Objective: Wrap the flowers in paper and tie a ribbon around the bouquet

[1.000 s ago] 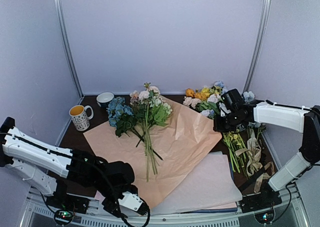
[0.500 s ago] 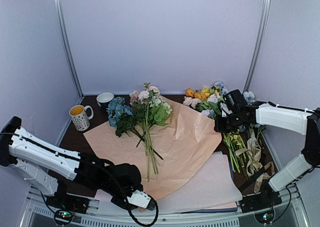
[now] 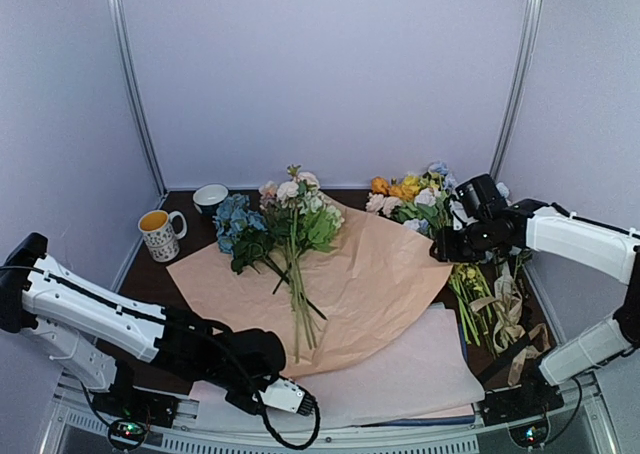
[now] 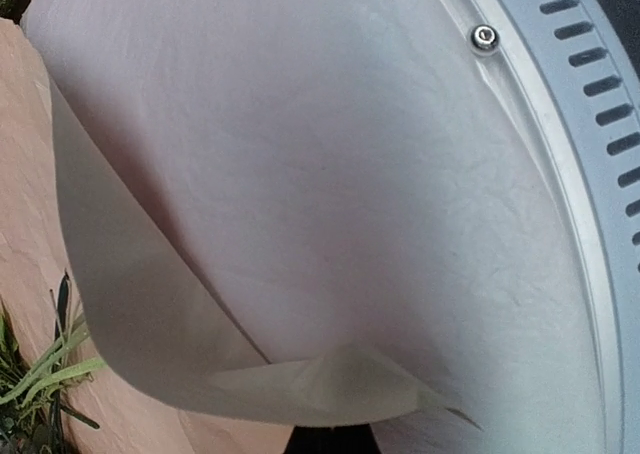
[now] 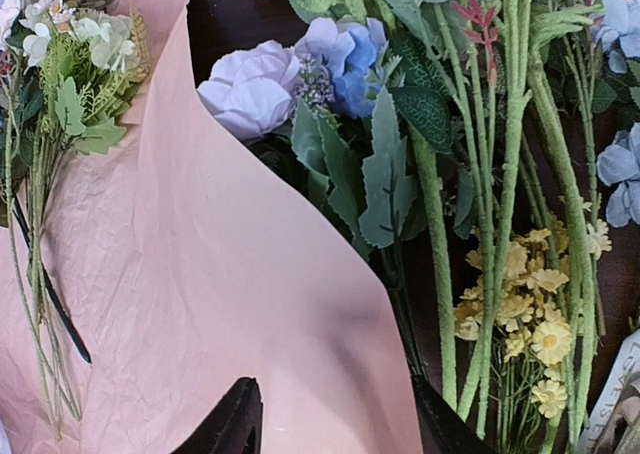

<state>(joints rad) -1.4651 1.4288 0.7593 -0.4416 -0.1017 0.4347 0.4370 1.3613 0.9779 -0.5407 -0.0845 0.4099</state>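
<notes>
With my left tool (image 3: 295, 402) pinching the paper's (image 3: 370, 284) six o'clock corner and my right tool (image 5: 335, 426) gaping half-wide over its three o'clock edge, I am folding gently toward the flowers (image 3: 296, 274), lying mid-sheet with heads at twelve, without dragging stems.

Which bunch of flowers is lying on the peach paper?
The flowers with blue and white heads, mid-table; the orange-yellow bunch lies beside the paper, on the right.
</notes>
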